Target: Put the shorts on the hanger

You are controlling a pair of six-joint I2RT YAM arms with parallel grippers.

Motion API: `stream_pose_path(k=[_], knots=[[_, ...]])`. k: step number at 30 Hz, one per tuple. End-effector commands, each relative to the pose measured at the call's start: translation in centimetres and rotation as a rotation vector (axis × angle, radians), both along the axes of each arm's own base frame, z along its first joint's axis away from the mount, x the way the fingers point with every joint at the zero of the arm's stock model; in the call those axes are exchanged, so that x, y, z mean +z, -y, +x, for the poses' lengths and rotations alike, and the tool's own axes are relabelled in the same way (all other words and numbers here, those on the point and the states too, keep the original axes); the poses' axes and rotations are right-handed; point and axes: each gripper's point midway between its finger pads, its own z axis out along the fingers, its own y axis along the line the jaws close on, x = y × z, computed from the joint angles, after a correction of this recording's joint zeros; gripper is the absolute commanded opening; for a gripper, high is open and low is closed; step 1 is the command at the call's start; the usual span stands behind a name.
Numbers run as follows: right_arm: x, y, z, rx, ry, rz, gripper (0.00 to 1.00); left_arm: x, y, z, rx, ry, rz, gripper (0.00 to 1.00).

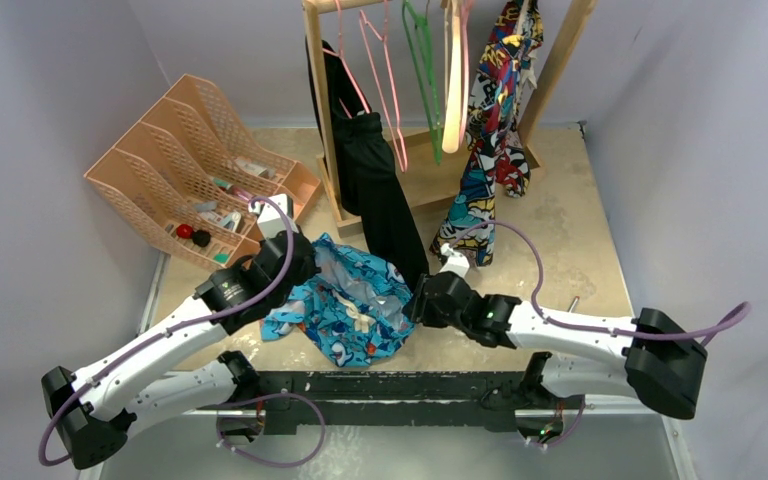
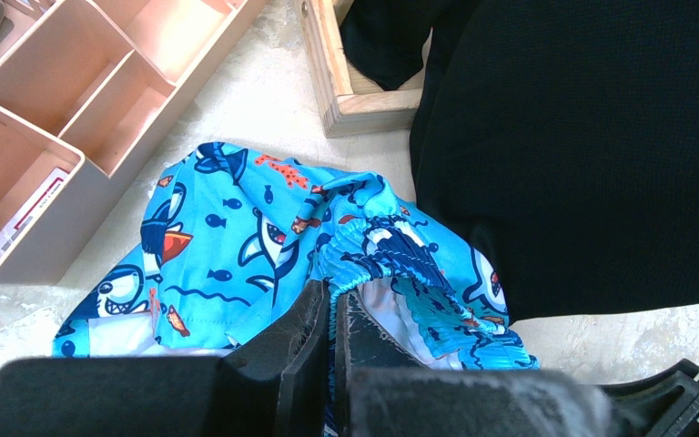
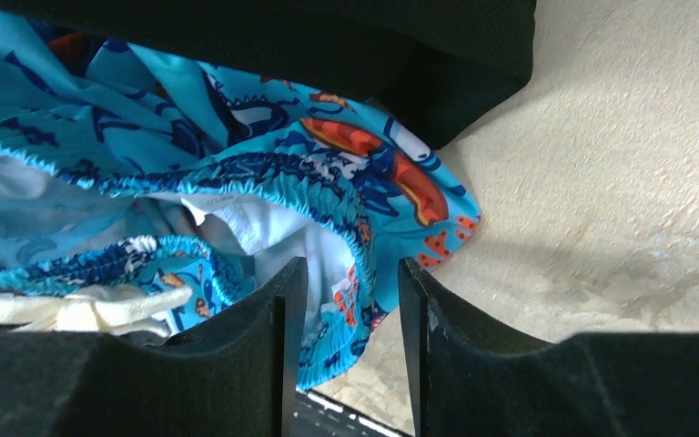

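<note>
The turquoise shark-print shorts (image 1: pixel 345 305) lie crumpled on the table in front of the rack. My left gripper (image 1: pixel 305 262) sits at their left edge. In the left wrist view it (image 2: pixel 332 300) is shut on the elastic waistband of the shorts (image 2: pixel 237 228). My right gripper (image 1: pixel 422 300) is at their right edge. In the right wrist view it (image 3: pixel 350 282) is open, with the waistband of the shorts (image 3: pixel 237 155) hanging loosely between the fingers. The pink hanger (image 1: pixel 400 150) hangs bare on the wooden rack behind.
The rack (image 1: pixel 430 180) also holds a black garment (image 1: pixel 375 190) that drapes down onto the shorts, a green hanger (image 1: pixel 422 70), a cream hanger (image 1: pixel 452 90) and a comic-print garment (image 1: pixel 495 110). A pink desk organizer (image 1: pixel 190 170) stands at the back left.
</note>
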Motion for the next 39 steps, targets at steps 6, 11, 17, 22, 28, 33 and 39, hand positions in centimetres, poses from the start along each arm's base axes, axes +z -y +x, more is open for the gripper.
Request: stream_pose_path(k=[6,11,17,22,28,33,39], knots=[[1.9,-0.8,2.7,0.02,0.156,-0.013,0.1,3.2,0.5,0.6,0.004,0.078,-0.09,0.0],[4.1,2.4,3.1,-0.017,0.171,-0.186,0.0,5.4,0.0,1.0,0.031,0.108,-0.079,0.0],[16.7,6.1,2.4,-0.045,0.299,-0.14,0.0,11.3,-1.1,0.5,0.007,0.163,-0.044,0.0],[27.5,8.0,0.4,-0.013,0.413,0.027,0.0,19.3,-0.4,-1.0,-0.101,0.24,-0.137,0.0],[31.7,7.7,-0.2,0.021,0.425,0.078,0.0,21.3,2.1,-1.6,-0.246,0.206,-0.129,0.0],[25.6,6.3,-0.2,0.048,0.301,-0.025,0.0,16.0,2.6,-1.0,-0.24,0.126,-0.069,0.0],[19.0,5.5,0.7,0.044,0.23,-0.134,0.0,6.9,3.2,-0.7,-0.21,0.0,-0.019,0.0]])
